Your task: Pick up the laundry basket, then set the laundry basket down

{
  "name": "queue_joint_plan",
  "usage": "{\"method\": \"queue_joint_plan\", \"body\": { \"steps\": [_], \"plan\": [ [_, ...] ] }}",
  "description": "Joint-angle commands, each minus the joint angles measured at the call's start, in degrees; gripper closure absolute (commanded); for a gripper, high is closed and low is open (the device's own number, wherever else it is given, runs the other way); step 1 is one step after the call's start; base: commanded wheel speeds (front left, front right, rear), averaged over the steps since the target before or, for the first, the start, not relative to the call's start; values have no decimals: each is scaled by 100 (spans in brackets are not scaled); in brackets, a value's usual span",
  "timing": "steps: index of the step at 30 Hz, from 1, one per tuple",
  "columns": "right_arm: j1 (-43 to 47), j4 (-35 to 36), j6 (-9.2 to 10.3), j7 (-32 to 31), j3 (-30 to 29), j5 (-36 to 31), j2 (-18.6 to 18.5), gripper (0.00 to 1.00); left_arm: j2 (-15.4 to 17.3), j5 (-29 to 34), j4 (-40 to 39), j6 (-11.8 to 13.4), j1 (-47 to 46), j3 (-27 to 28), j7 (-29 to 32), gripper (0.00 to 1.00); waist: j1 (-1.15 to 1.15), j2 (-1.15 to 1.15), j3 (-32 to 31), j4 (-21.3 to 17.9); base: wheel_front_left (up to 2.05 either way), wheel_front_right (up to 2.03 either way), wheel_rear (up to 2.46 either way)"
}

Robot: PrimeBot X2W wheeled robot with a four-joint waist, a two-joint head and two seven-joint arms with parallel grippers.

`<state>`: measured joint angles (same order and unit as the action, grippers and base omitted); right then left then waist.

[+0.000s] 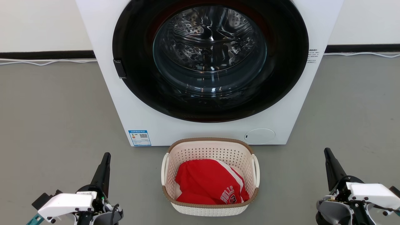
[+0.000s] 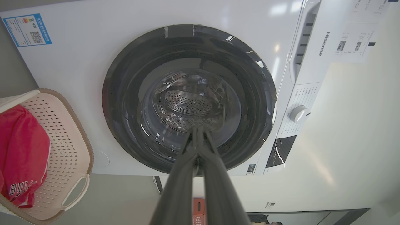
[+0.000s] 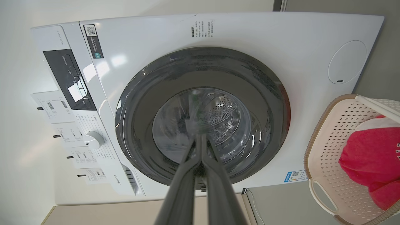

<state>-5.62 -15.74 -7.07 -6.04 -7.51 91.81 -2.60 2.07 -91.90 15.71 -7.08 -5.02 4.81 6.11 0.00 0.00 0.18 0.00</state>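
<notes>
The cream perforated laundry basket [image 1: 210, 150] with its brown rim stands on the grey floor just before the washing machine, a red jersey [image 1: 211, 182] inside it. White loop handles sit on its two sides. My left gripper [image 1: 107, 155] is at the lower left, well to the basket's left, fingers shut and empty. My right gripper [image 1: 327, 150] is at the lower right, well to the basket's right, shut and empty too. The basket [image 2: 62, 131] edges into the left wrist view beside my left gripper [image 2: 198, 128], and the basket [image 3: 331, 143] into the right wrist view beside my right gripper [image 3: 199, 136].
A white front-loading washing machine [image 1: 140, 103] with a closed dark round door [image 1: 210, 59] stands right behind the basket. Grey floor [image 1: 56, 109] stretches on both sides. A cable [image 1: 47, 62] runs along the wall's dark skirting.
</notes>
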Motion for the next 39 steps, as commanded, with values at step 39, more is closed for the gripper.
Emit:
{"method": "queue_joint_plan", "body": {
  "steps": [39],
  "plan": [
    [-56, 172, -42, -43, 102, 38, -28, 100, 81, -29, -167, -41, -117, 169, 36, 100, 0, 0, 0, 0, 0, 0, 0]
  ]
}}
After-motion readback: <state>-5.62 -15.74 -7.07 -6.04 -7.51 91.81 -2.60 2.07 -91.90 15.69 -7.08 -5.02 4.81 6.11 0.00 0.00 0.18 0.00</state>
